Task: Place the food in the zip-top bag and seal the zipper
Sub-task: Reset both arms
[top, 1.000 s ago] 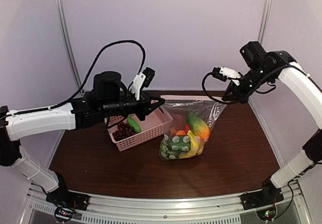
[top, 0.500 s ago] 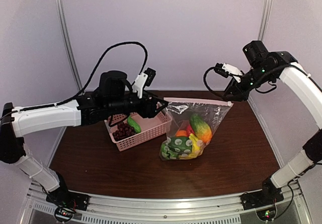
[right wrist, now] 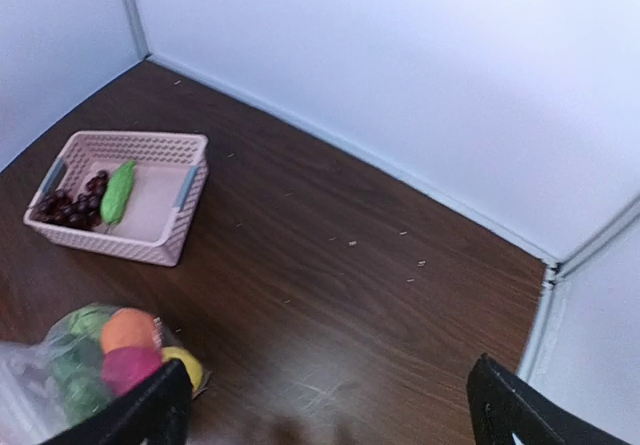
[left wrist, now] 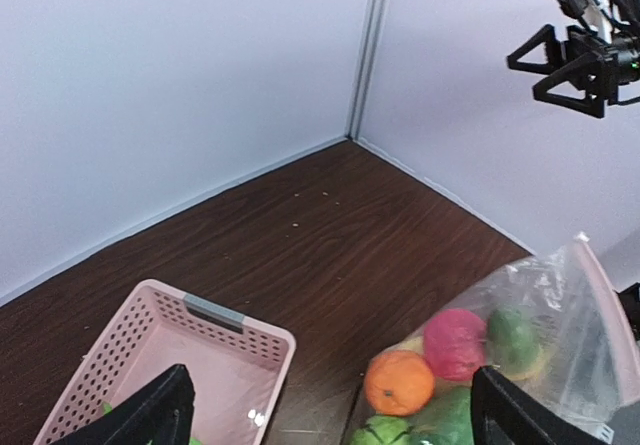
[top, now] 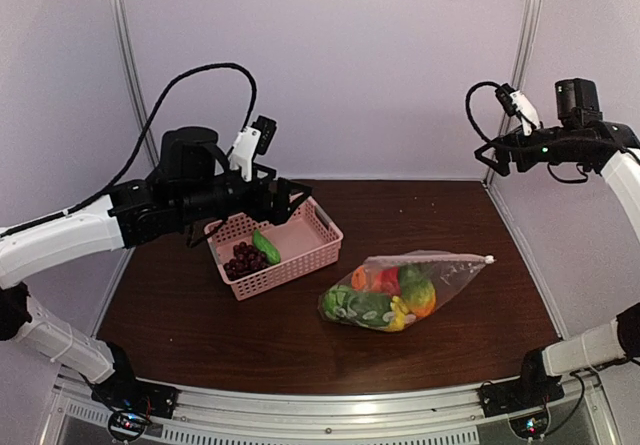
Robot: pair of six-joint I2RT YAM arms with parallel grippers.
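The zip-top bag (top: 440, 273) lies flat on the brown table, free of both grippers. Inside it are food pieces: an orange (left wrist: 399, 382), a red apple (left wrist: 455, 343), green pieces (top: 362, 306) and a yellow one (right wrist: 186, 366). The zipper (top: 430, 258) runs along the bag's far edge, with its white slider (top: 489, 260) at the right end. Dark grapes (top: 243, 258) and a cucumber (top: 266, 246) lie in the pink basket (top: 318, 227). My left gripper (top: 290, 197) hangs open above the basket's far right corner. My right gripper (top: 490, 157) is open, high at the right.
The pink basket (right wrist: 150, 237) stands left of the bag, close to it. White walls with metal corner posts (top: 527, 35) close in the back and sides. Small crumbs (right wrist: 352, 243) dot the wood behind the bag.
Both grippers opened and let go of the bag's top corners. The bag dropped from hanging upright to lying flat. The left arm drew back left, the right arm rose rightward.
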